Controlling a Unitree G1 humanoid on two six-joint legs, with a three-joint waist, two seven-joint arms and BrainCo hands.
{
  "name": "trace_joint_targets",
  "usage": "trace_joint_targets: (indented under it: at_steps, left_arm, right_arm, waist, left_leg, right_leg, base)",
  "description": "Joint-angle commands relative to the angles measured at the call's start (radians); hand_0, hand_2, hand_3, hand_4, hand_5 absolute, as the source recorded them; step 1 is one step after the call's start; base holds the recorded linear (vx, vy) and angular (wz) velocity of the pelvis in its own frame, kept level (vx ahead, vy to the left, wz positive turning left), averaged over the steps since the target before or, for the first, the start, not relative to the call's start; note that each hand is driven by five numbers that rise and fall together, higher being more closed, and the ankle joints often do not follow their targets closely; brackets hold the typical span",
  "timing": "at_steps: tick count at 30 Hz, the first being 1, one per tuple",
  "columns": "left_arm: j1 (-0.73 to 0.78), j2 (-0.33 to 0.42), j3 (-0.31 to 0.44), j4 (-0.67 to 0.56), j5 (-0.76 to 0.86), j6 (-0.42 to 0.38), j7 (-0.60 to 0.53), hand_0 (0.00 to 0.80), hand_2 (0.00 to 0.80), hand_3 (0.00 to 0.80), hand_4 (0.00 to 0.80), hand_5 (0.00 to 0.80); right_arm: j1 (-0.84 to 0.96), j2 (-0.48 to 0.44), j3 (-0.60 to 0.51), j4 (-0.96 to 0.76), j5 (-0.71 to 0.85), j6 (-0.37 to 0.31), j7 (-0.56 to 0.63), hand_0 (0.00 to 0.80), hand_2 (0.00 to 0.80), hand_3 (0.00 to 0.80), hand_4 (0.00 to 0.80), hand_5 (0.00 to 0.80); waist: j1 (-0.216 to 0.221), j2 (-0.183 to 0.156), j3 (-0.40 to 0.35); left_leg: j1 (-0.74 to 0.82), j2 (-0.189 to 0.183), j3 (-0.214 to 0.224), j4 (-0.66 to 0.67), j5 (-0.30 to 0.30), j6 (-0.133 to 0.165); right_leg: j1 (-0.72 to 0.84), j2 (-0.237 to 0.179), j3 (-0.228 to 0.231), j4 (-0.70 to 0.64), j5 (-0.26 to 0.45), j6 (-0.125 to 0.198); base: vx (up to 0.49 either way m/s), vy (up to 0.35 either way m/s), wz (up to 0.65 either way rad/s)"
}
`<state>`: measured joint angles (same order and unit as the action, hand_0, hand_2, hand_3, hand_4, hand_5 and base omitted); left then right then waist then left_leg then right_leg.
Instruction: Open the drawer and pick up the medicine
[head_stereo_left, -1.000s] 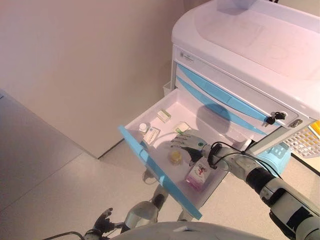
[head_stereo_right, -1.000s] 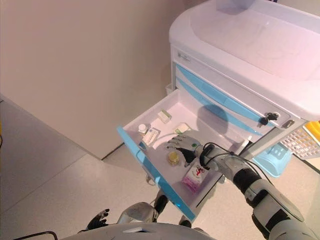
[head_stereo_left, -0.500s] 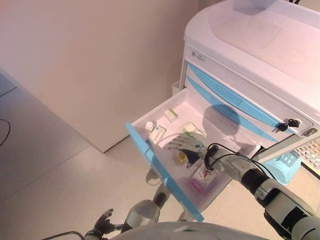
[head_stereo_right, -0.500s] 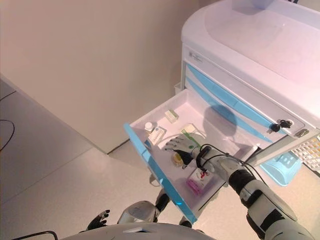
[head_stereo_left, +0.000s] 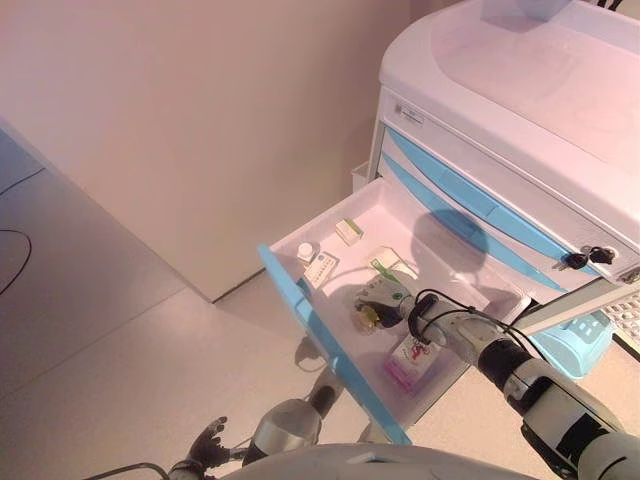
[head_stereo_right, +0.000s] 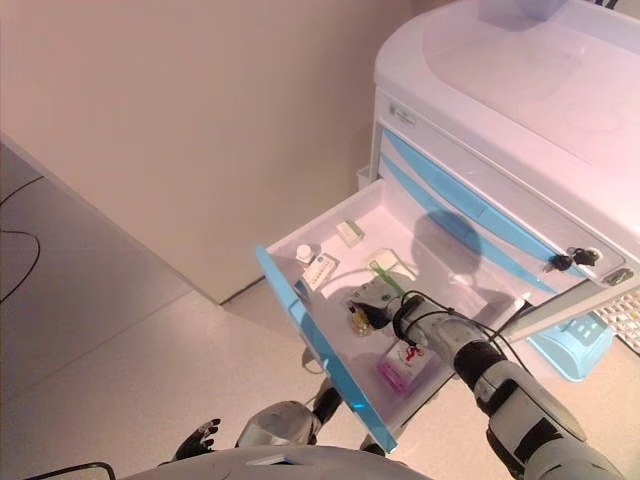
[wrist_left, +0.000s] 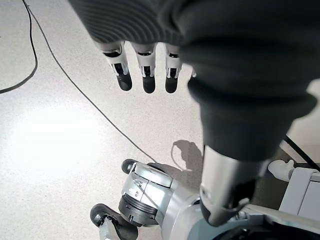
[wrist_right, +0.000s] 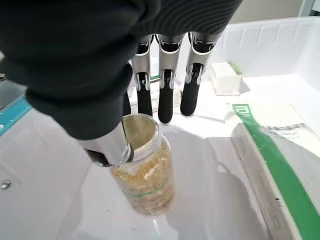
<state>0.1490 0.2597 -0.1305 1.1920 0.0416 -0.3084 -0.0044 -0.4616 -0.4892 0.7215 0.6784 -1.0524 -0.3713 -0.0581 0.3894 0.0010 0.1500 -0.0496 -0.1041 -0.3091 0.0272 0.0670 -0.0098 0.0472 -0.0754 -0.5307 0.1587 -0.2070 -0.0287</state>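
Note:
A lower drawer of the white medicine cart stands pulled out, its blue front toward me. A small clear bottle of yellow medicine stands upright on the drawer floor. My right hand is down in the drawer at the bottle. Its fingers hang nearly straight just behind the bottle and its thumb touches the rim on the near side. The bottle stands between thumb and fingers. My left hand hangs open over the floor, low in the left eye view.
In the drawer lie a pink box, a green-and-white box, a small white box, a white bottle and a flat white pack. Keys hang in the cart's lock. A blue basket sits beside the cart.
My right hand has come down from above the drawer floor and now brackets the yellow bottle, thumb on its rim. The camera has shifted, so the whole scene sits further right.

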Motion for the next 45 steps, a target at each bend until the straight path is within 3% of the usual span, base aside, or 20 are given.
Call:
trace_joint_targets:
  at_steps: [1, 8, 14, 19, 22, 23, 26, 31, 34, 38, 45]
  left_arm:
    - [0.003, 0.001, -0.015, 0.002, 0.006, -0.030, 0.001, 0.000, 0.000, 0.000, 0.000, 0.000]
    - [0.000, 0.000, -0.020, 0.001, 0.000, -0.030, 0.002, 0.000, 0.000, 0.000, 0.000, 0.000]
    - [0.006, 0.010, 0.000, -0.007, 0.007, -0.016, 0.000, 0.000, 0.000, 0.000, 0.000, 0.000]
    - [0.012, 0.028, 0.038, -0.012, -0.005, 0.000, -0.008, 0.000, 0.000, 0.000, 0.000, 0.000]
    - [0.012, 0.042, 0.058, -0.004, -0.007, 0.001, -0.016, 0.000, 0.000, 0.000, 0.000, 0.000]
    - [0.013, 0.048, 0.062, 0.004, -0.016, 0.003, -0.014, 0.000, 0.000, 0.000, 0.000, 0.000]
    - [0.006, 0.062, 0.069, 0.021, -0.021, 0.007, -0.019, 0.000, 0.000, 0.000, 0.000, 0.000]
    - [-0.006, 0.077, 0.056, 0.028, -0.059, 0.003, -0.028, 0.000, 0.000, 0.000, 0.000, 0.000]
    - [-0.024, 0.091, 0.031, 0.026, -0.083, 0.017, -0.034, 0.000, 0.000, 0.000, 0.000, 0.000]
    - [-0.049, 0.107, -0.004, 0.022, -0.110, 0.050, -0.038, 0.000, 0.000, 0.000, 0.000, 0.000]
    - [-0.049, 0.129, -0.032, 0.014, -0.117, 0.090, -0.040, 0.000, 0.000, 0.000, 0.000, 0.000]
  right_arm:
    - [-0.003, 0.007, 0.039, -0.004, -0.020, 0.004, -0.007, 0.800, 0.800, 0.800, 0.800, 0.800]
    - [0.000, 0.007, 0.029, 0.010, -0.024, 0.015, -0.039, 0.800, 0.800, 0.800, 0.800, 0.800]
    - [-0.015, -0.043, 0.000, -0.116, 0.030, 0.006, -0.043, 0.800, 0.800, 0.800, 0.800, 0.800]
    - [-0.081, -0.197, -0.077, -0.433, 0.254, 0.001, 0.073, 0.800, 0.800, 0.800, 0.800, 0.800]
    - [-0.124, -0.297, -0.176, -0.594, 0.441, 0.004, 0.127, 0.800, 0.800, 0.800, 0.800, 0.800]
    - [-0.161, -0.345, -0.249, -0.661, 0.567, 0.006, 0.156, 0.800, 0.800, 0.800, 0.800, 0.800]
    - [-0.255, -0.409, -0.379, -0.701, 0.758, 0.043, 0.113, 0.800, 0.800, 0.800, 0.800, 0.800]
    - [-0.430, -0.481, -0.520, -0.596, 1.050, 0.147, -0.016, 0.800, 0.800, 0.800, 0.800, 0.800]
    - [-0.516, -0.527, -0.529, -0.490, 1.105, 0.207, -0.070, 0.800, 0.800, 0.800, 0.800, 0.800]
    - [-0.623, -0.570, -0.475, -0.266, 1.147, 0.294, -0.093, 0.800, 0.800, 0.800, 0.800, 0.800]
    - [-0.791, -0.609, -0.251, 0.028, 1.094, 0.346, 0.029, 0.800, 0.800, 0.800, 0.800, 0.800]
  waist:
    - [0.030, -0.004, 0.006]
    - [0.028, -0.003, 0.013]
    - [0.011, -0.016, 0.010]
    - [-0.024, -0.038, 0.000]
    - [-0.050, -0.041, -0.008]
    - [-0.064, -0.047, -0.015]
    - [-0.089, -0.055, -0.032]
    - [-0.118, -0.061, -0.059]
    - [-0.123, -0.066, -0.066]
    - [-0.118, -0.075, -0.068]
    - [-0.089, -0.091, -0.050]
  left_leg:
    - [-0.012, -0.033, 0.004, -0.008, -0.075, -0.031]
    - [-0.012, -0.033, 0.003, -0.021, -0.067, -0.028]
    - [-0.004, -0.028, 0.014, -0.016, -0.074, -0.022]
    - [0.013, -0.016, 0.038, -0.011, -0.087, -0.011]
    - [0.009, -0.014, 0.052, -0.010, -0.068, 0.002]
    - [0.017, -0.011, 0.062, -0.014, -0.070, 0.004]
    - [0.033, -0.006, 0.087, -0.022, -0.076, 0.007]
    - [0.059, 0.001, 0.130, -0.024, -0.091, 0.011]
    - [0.067, 0.002, 0.146, -0.020, -0.099, 0.012]
    - [0.075, 0.000, 0.153, -0.011, -0.110, 0.016]
    - [0.077, -0.002, 0.143, -0.004, -0.115, 0.016]
  right_leg:
    - [0.017, -0.030, 0.027, 0.001, -0.001, 0.030]
    - [0.014, -0.028, 0.027, -0.003, 0.004, 0.034]
    - [0.017, -0.026, 0.044, -0.007, 0.015, 0.042]
    - [0.021, -0.019, 0.082, -0.016, 0.031, 0.051]
    - [0.016, -0.017, 0.088, -0.026, 0.063, 0.056]
    - [0.017, -0.013, 0.101, -0.030, 0.065, 0.057]
    - [0.019, -0.008, 0.128, -0.032, 0.066, 0.061]
    - [0.024, -0.006, 0.162, -0.030, 0.063, 0.067]
    - [0.029, -0.007, 0.168, -0.031, 0.062, 0.067]
    - [0.035, -0.008, 0.172, -0.029, 0.060, 0.066]
    - [0.047, -0.011, 0.154, -0.034, 0.062, 0.058]
  base:
    - [0.000, 0.000, 0.00]
    - [0.000, 0.000, 0.00]
    - [0.000, 0.000, 0.00]
    - [-0.001, -0.012, -0.12]
    - [-0.023, 0.025, -0.23]
    - [0.040, -0.010, -0.24]
    - [0.049, 0.002, -0.30]
    - [0.062, 0.024, -0.22]
    - [0.069, 0.012, -0.11]
    - [0.059, 0.004, -0.01]
    - [0.056, -0.007, 0.03]
